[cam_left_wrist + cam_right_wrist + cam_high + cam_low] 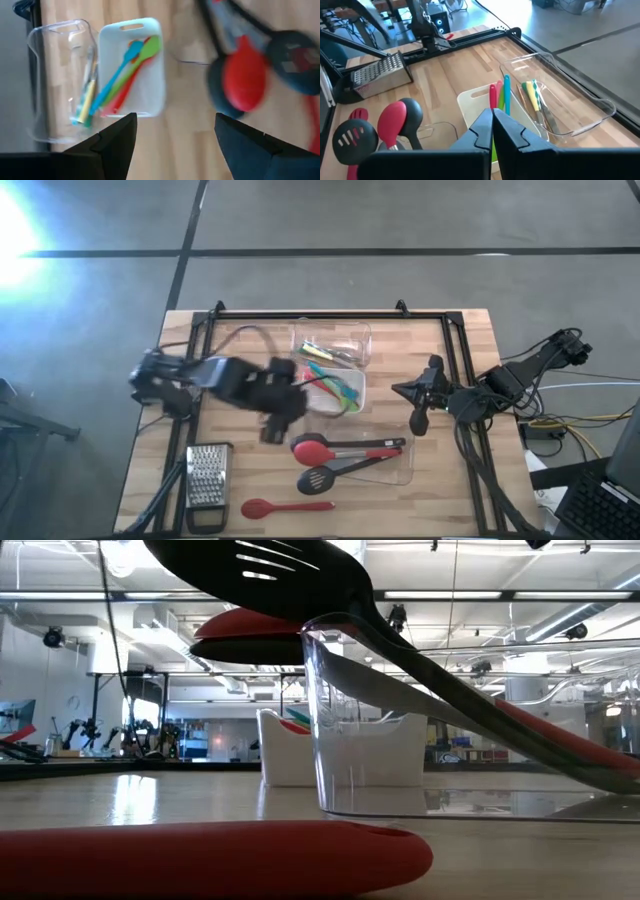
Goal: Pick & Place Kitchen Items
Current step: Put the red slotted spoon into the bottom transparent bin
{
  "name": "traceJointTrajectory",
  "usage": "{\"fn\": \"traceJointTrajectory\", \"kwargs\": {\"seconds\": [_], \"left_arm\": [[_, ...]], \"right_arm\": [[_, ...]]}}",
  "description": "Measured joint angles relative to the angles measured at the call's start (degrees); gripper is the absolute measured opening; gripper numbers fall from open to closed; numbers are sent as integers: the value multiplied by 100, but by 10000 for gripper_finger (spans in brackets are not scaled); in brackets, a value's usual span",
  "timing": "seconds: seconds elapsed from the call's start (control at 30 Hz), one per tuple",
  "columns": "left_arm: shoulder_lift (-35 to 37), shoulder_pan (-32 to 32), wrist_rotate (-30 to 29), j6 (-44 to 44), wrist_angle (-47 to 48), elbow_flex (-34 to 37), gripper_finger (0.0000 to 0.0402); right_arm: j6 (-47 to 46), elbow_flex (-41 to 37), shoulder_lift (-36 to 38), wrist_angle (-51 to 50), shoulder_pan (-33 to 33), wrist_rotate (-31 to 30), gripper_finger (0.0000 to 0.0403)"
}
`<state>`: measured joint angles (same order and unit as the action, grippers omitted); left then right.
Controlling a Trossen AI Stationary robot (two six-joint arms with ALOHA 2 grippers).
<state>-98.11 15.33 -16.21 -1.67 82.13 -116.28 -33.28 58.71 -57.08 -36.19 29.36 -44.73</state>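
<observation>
My left gripper (pixel 175 134) hangs open above the table (pixel 240 470), holding nothing; in the high view my left gripper (pixel 272 425) is left of the tubs. A near clear tub (pixel 395 470) holds a red spoon (pixel 312 448), a black ladle and a black slotted spoon (pixel 315 479), their heads resting over its left rim. The middle tub (pixel 345 402) holds teal, green and red spoons (pixel 131 70). The far tub (pixel 335 340) holds small yellow and teal tools (pixel 86 100). Another red spoon (pixel 285 507) lies flat on the table. My right gripper (pixel 418 420) waits shut on the right.
A steel box grater (pixel 207 476) lies near the front left corner. A black frame (pixel 330 317) runs along the table's far edge and sides. Cables (pixel 560 420) trail off the right edge. Bare wood shows between the grater and the tubs.
</observation>
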Motion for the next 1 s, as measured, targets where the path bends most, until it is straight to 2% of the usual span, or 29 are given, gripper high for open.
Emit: {"fn": "traceJointTrajectory", "kwargs": {"seconds": [0.23,0.47,0.53,0.63,0.73,0.83,1.0], "left_arm": [[1107,1242,-97,-1791,-327,940,268],[1307,2501,-109,-3004,-1055,2127,268],[1254,2763,-106,-3252,-1312,2411,268],[1184,3043,-102,-3578,-1772,2825,268],[1172,3220,-78,-3795,-2380,3293,268],[1167,3310,15,-3930,-3036,3828,267],[1167,3318,518,-4149,-4063,4743,266]], "right_arm": [[4,1,0,3,0,22,8],[-97,-1,0,102,2,57,8],[-93,-1,-9,349,2,272,8],[320,1,-232,1231,39,770,8],[894,12,-622,1955,183,891,8],[1123,253,-986,1995,263,893,8],[1094,528,-1459,1977,352,880,8]]}}
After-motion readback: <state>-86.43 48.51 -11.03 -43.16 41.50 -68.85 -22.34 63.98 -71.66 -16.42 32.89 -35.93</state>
